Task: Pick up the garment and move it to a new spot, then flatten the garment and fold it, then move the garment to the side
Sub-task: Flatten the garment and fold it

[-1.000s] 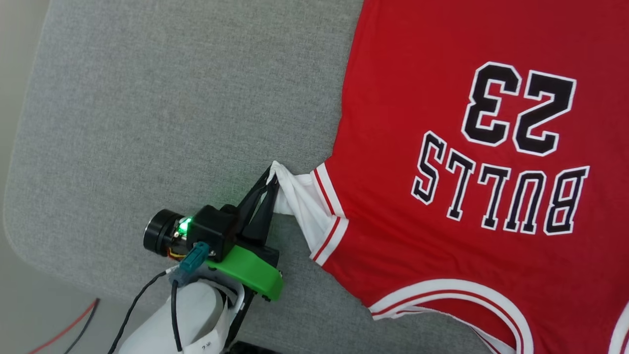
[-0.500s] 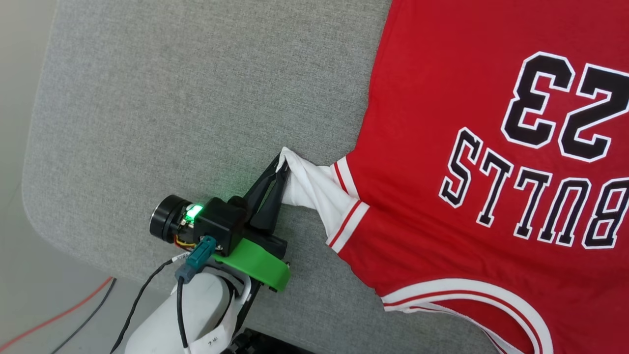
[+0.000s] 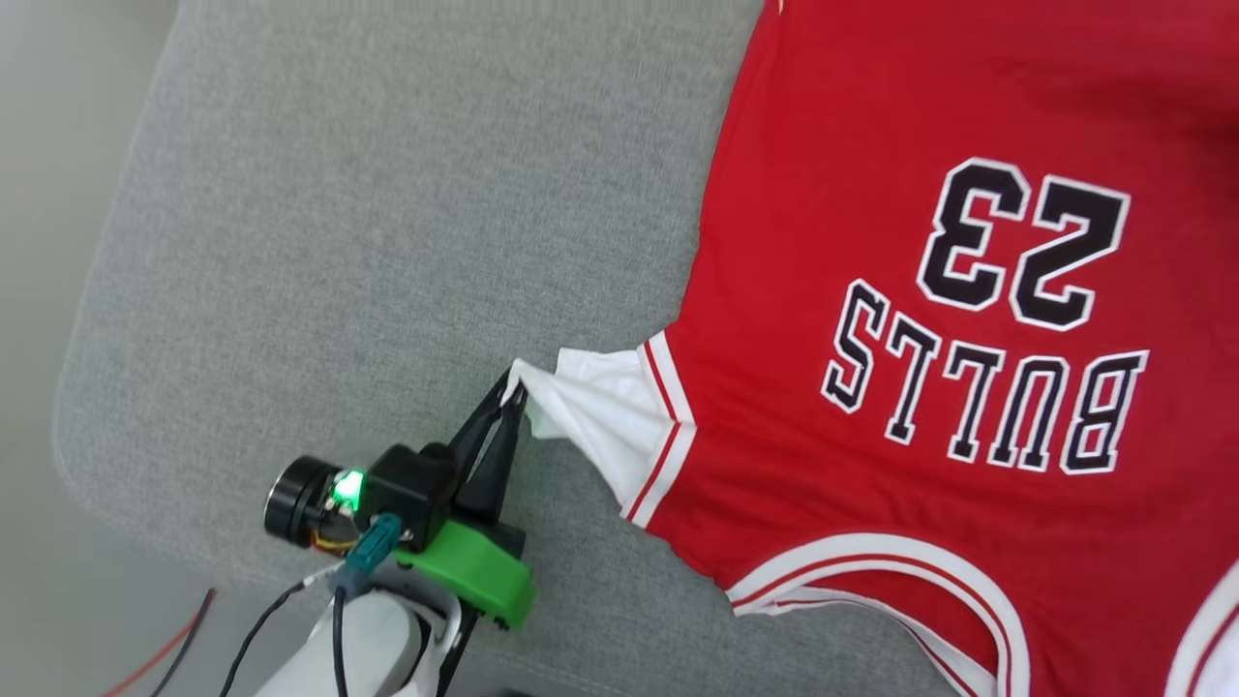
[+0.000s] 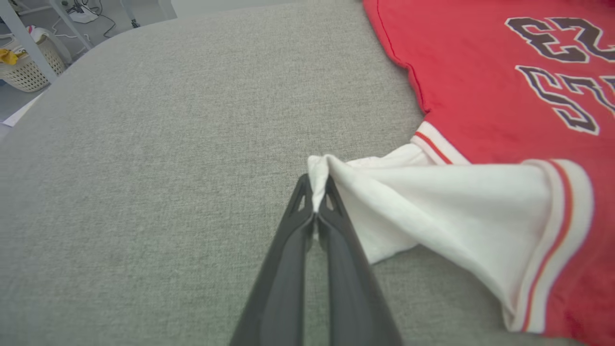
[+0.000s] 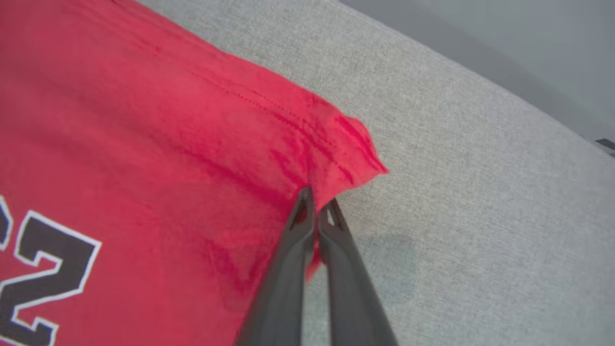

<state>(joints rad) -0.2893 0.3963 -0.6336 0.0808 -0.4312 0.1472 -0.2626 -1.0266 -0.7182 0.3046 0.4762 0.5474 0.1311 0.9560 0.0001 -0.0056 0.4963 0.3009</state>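
While the garment (image 3: pixel 852 116) lay spread print-up across the right of the head view on the grey desk (image 3: pixel 339 242), our left jaws were closed on its white sleeve (image 3: pixel 600 411) at lower centre, and our right jaws pinched a red hem corner (image 5: pixel 346 154).

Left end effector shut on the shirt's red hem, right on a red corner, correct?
No: the left end effector pinches the white sleeve of the shirt, not its red hem; see the left wrist view. The right end effector holds a red corner.
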